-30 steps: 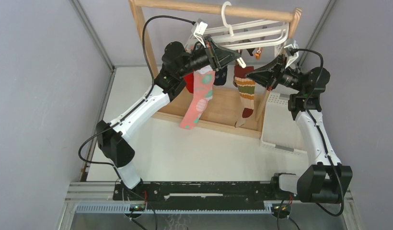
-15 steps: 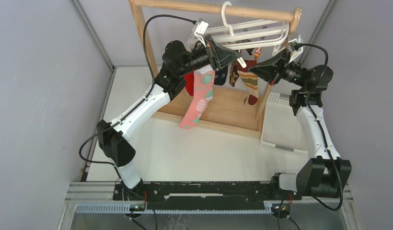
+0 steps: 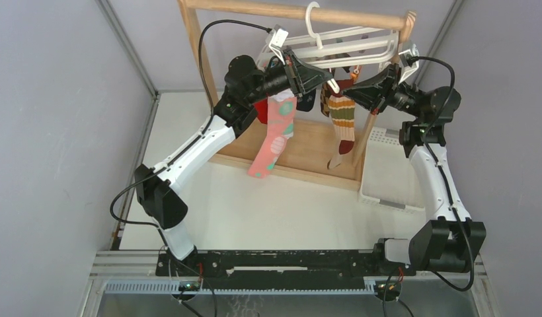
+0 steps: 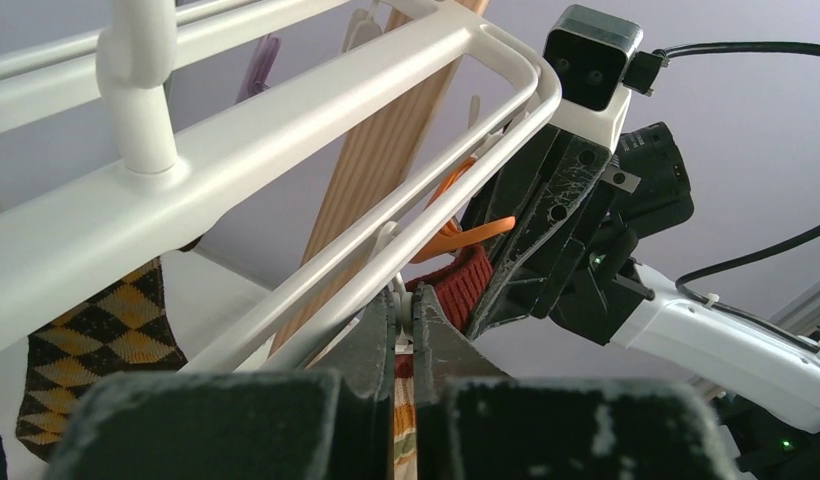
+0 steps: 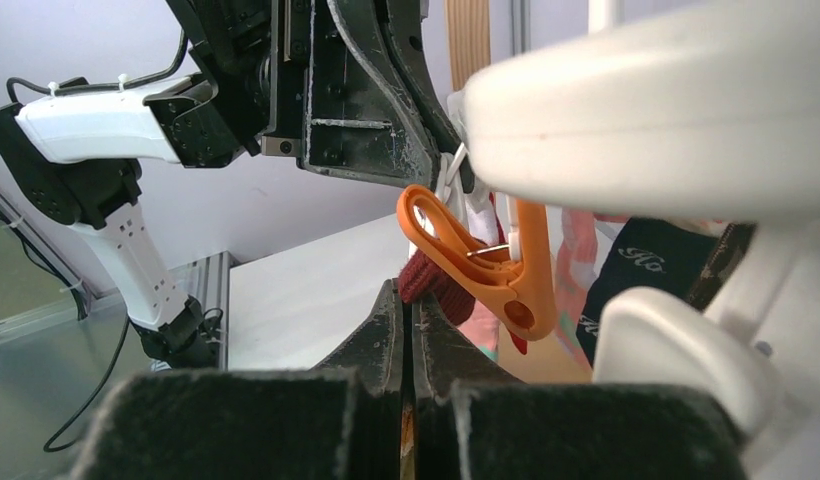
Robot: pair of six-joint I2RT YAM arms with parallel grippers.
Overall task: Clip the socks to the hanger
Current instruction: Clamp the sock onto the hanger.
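Note:
The white hanger [image 3: 351, 41] hangs by its hook from the wooden rack. A pink sock with teal dots [image 3: 275, 135], a red sock [image 3: 260, 113] and a dark sock [image 3: 308, 103] hang from it. My left gripper [image 3: 332, 86] is shut on a small white clip [image 4: 403, 312] under the hanger's rail [image 4: 286, 130]. My right gripper [image 3: 351, 94] is shut on the red cuff [image 5: 433, 280] of the striped sock [image 3: 343, 125] and holds it just below an orange clip [image 5: 483, 258], close to my left gripper. The sock's foot hangs free.
The tall wooden rack [image 3: 291, 11] stands on a wooden base [image 3: 307, 150] at the back. A white slatted basket [image 3: 386, 173] sits at the right beside it. A brown-and-yellow diamond-pattern sock [image 4: 94, 342] hangs from the hanger's far side.
My right gripper has risen and moved toward the back and slightly right with the striped sock, up to the orange clip beside my left gripper. The sock swung with it. The left arm has barely moved.

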